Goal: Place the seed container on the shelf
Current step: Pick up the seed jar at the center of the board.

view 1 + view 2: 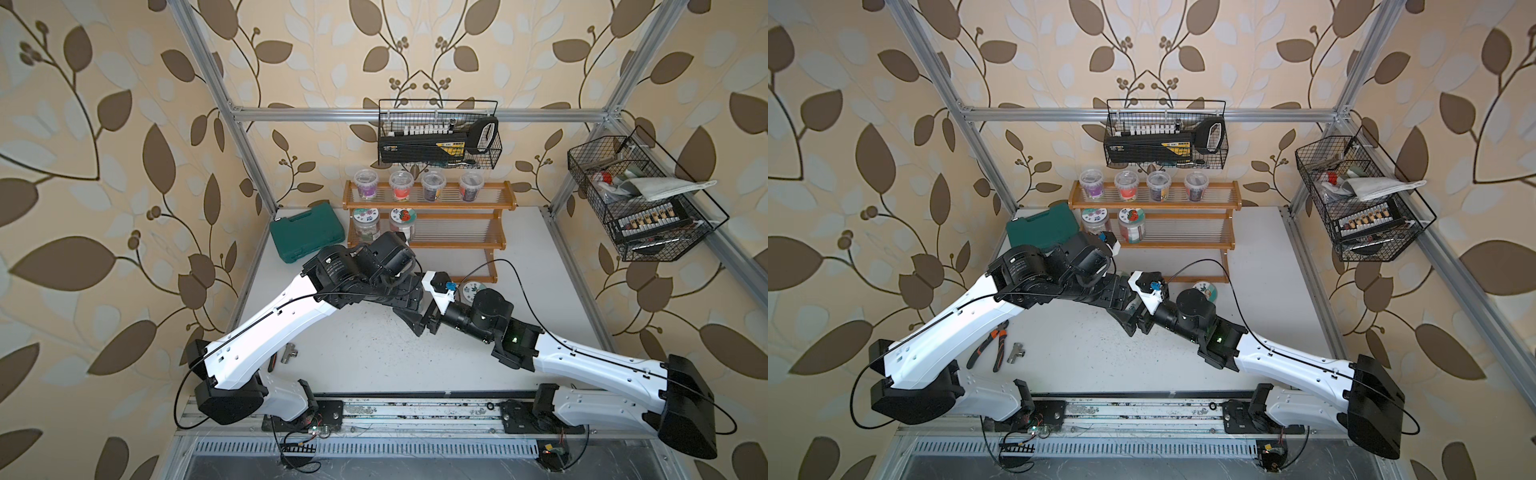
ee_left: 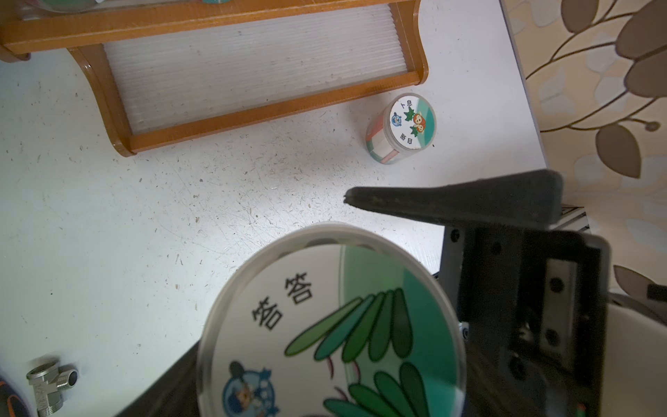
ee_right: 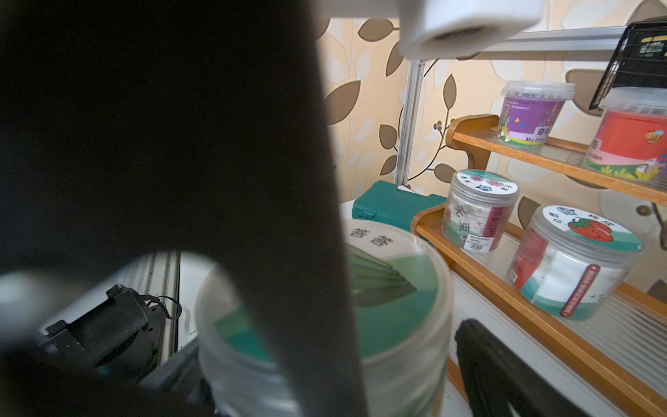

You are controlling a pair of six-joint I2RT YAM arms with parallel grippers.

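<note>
Left wrist view showing left tool (image 2: 274,296) clamping the seed container (image 2: 332,325) by its sides above the bench (image 2: 144,234), in front of the shelf (image 2: 252,112), right tool (image 1: 430,322) standing spread wide just beside it, contact hard to judge

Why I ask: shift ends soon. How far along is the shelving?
Done: six containers stand on the shelf. In hand: the left gripper holds a green-lidded jar, the open right gripper around it. Left: shelve it; another jar waits on the table.

Seed container (image 2: 325,325) lid cut off by pic edge; arms (image 1: 291,316) mostly hide it in both top views
</note>
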